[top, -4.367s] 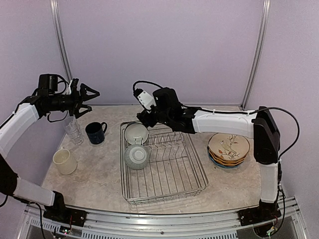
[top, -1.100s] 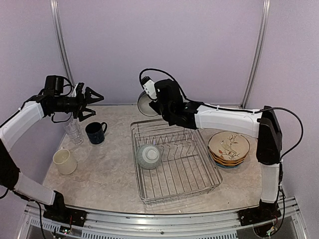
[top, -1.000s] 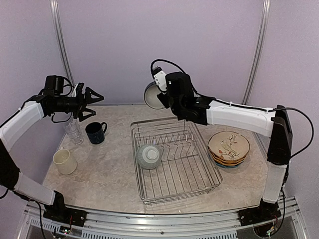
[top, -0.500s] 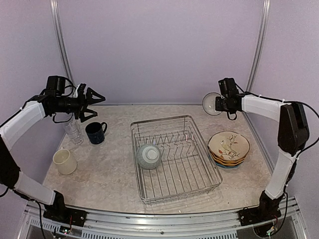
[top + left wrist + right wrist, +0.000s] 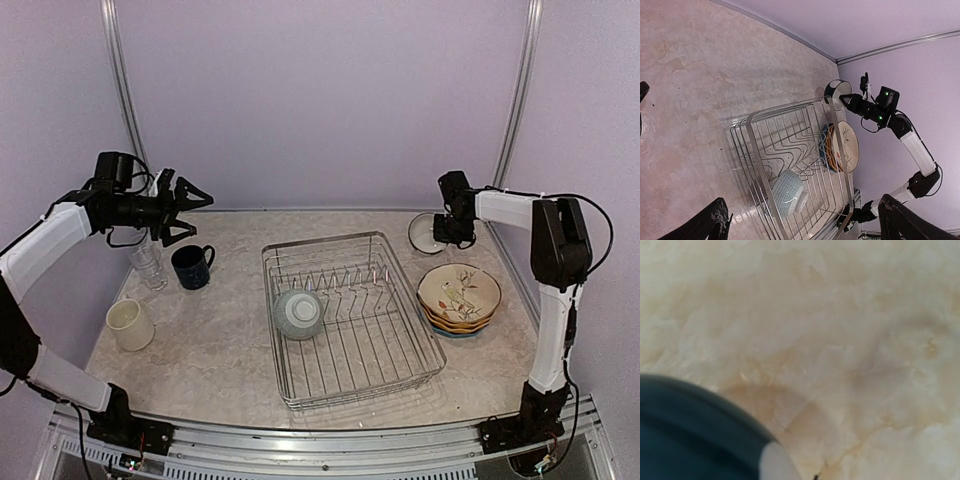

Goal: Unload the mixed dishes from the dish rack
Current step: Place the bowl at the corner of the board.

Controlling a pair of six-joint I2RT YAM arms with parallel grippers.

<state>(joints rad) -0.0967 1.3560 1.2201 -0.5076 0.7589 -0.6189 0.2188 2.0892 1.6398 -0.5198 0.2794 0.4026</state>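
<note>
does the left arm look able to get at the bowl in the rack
Probably yes: the left hand is open and empty, and the bowl sits at the left side of the dish rack, with nothing over it.

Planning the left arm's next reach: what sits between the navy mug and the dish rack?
Nothing; the top view shows only bare tabletop between the navy mug and the dish rack.

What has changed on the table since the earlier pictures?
The right gripper lifted the teal bowl out of the dish rack and carried it right, down near the plates. The rack slid right with the other bowl. The navy mug, cream mug and left gripper stayed.
</note>
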